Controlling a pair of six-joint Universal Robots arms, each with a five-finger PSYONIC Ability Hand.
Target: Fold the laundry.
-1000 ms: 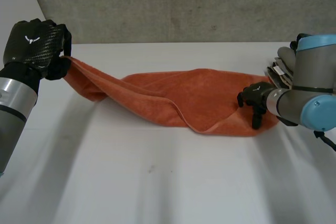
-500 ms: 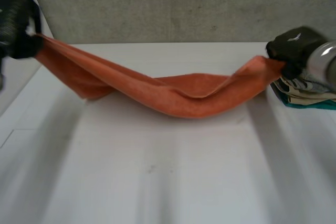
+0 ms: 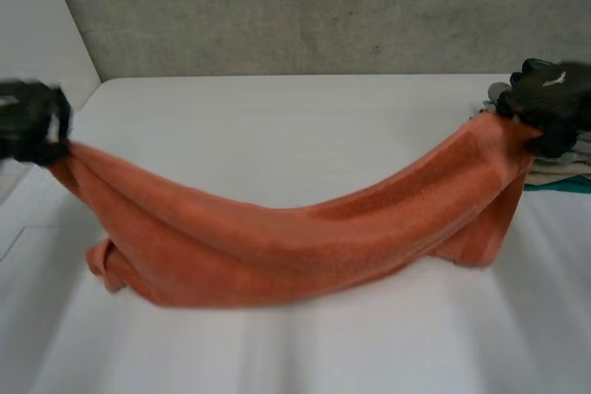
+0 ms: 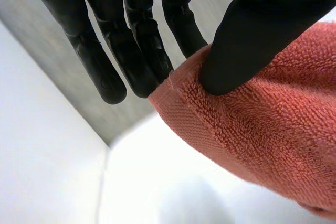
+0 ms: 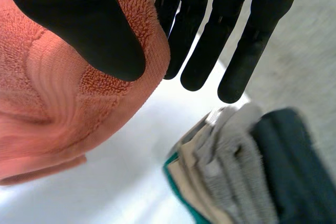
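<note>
An orange towel (image 3: 277,246) hangs stretched between my two hands above the white table (image 3: 277,126), sagging in the middle with its lower edge near the table. My left hand (image 3: 32,122) holds one end at the far left; in the left wrist view its thumb (image 4: 257,35) pinches the towel's corner (image 4: 252,124) against the fingers. My right hand (image 3: 549,103) holds the other end at the far right; in the right wrist view its thumb (image 5: 89,30) presses the towel (image 5: 58,103) against the fingers.
A stack of folded laundry (image 3: 559,168) lies at the table's right edge, just below my right hand; in the right wrist view the stack (image 5: 247,171) shows grey, cream and dark teal layers. A grey wall (image 3: 305,6) runs behind the table.
The right hand has lifted its end of the towel off the table, and the left hand has come down a little. The right hand closed on the towel's right end, and the towel now hangs spread between them.
</note>
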